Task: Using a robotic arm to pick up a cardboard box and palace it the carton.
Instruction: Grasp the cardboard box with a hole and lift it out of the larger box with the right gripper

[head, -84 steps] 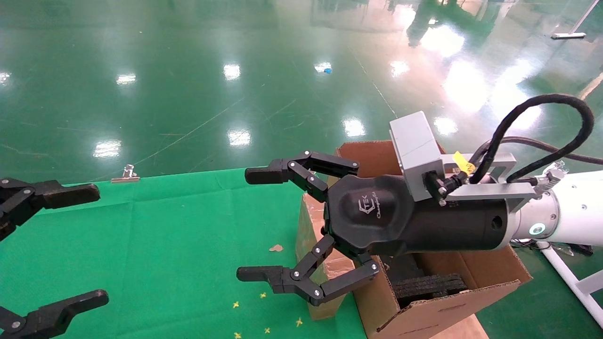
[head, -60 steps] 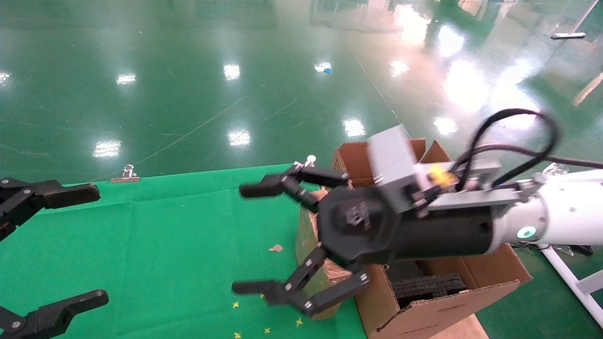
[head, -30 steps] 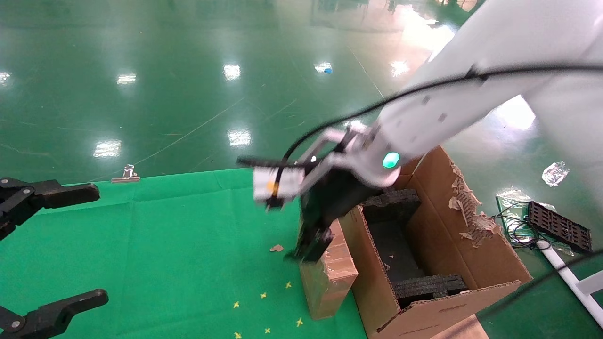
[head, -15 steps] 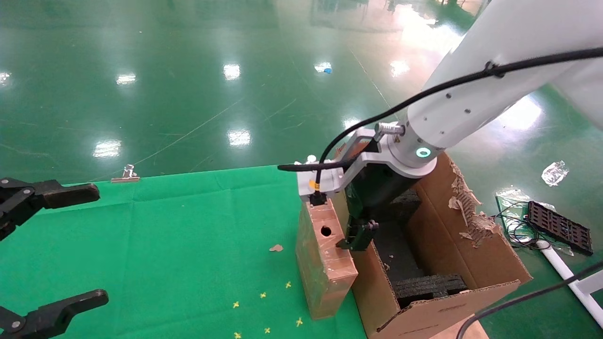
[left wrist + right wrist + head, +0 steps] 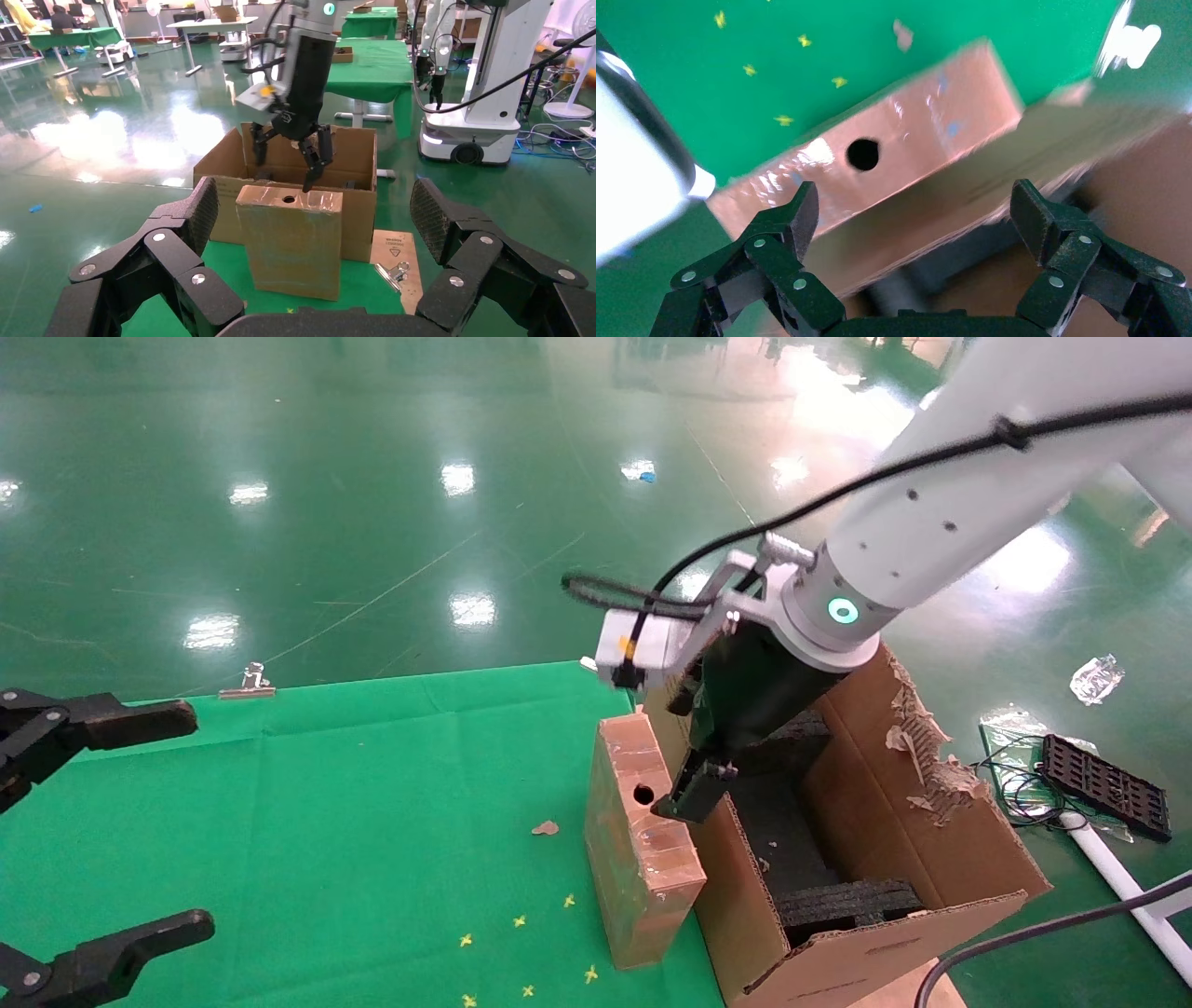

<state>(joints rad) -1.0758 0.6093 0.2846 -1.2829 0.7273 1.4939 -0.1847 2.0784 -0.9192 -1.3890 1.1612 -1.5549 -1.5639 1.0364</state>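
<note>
Green cloth: cardboard box under right hand.

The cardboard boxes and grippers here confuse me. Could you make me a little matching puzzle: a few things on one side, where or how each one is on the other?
Things:
1. cardboard box
2. carton
3. right gripper
4. left gripper

States:
A. open, hanging above the small box's top and the big box's wall
B. standing upright on the green cloth
C. open, off to the left side, idle
D. holds black foam inside, torn flap edge

Pairs: 1-B, 2-D, 3-A, 4-C
</note>
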